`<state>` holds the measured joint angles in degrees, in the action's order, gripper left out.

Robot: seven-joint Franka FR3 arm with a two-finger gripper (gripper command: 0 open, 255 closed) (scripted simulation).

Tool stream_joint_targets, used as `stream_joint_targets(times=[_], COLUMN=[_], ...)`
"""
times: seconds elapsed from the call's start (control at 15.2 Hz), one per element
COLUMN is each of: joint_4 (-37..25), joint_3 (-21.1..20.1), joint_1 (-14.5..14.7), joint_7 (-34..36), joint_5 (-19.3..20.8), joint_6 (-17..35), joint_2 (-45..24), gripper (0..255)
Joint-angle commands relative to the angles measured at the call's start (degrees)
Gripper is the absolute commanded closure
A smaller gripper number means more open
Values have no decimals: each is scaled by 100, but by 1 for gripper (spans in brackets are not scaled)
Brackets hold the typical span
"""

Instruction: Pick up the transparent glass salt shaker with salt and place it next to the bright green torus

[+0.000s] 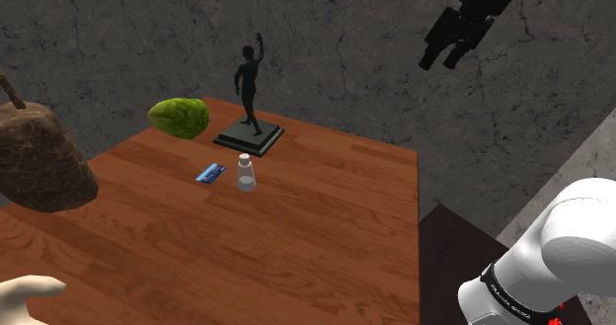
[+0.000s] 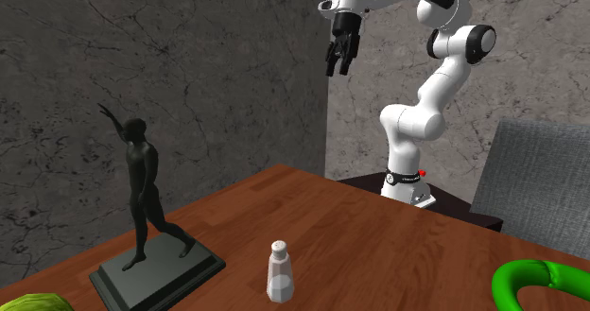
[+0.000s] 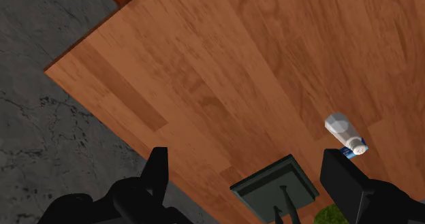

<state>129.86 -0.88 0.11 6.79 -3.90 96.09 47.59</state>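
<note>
At the shoulder view's left, a brown rock-like lump (image 1: 39, 160) looms by the left edge of the table (image 1: 326, 244). Next along the far edge comes a green lumpy object (image 1: 180, 117), then a small blue card (image 1: 209, 174) lying flat. After it is a dark statue (image 1: 250, 86) of a figure with one arm raised, on a square base. The salt shaker (image 1: 246, 172), pale grey with a lighter cap, stands upright just in front of that base and just beside the card. Farther right, the gripper (image 1: 456, 39) hangs high above the table's far right corner, its two black fingers spread apart with nothing between them. The bright green torus (image 2: 539, 279) sits at the second exterior view's lower right, cut by the frame. It probably rests near the table edge opposite the statue, though that cannot be confirmed.

The step in hand looks like the approach. The arm would do well to travel over the shaker first and then come straight down, fingers wide enough to straddle the body below the cap. Lining the fingers up along the far edge seems safer. One finger then lands over the flat card and the other over bare wood, and neither squeezes in against the statue's base. A gentle, centred squeeze and a vertical lift should keep the smooth shaker from slipping or tipping.
</note>
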Motion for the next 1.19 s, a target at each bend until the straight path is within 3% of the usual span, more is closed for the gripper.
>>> stream_joint_targets(times=[0.0,0.59,1.12], joint_4=[0,308,53], joint_3=[0,-778,-1467], joint_1=[0,112,124], joint_7=[0,850,1640], joint_5=[0,-392,-464], joint_6=[0,1354,2471], joint_2=[0,-1039,-2387], gripper=[0,0,0])
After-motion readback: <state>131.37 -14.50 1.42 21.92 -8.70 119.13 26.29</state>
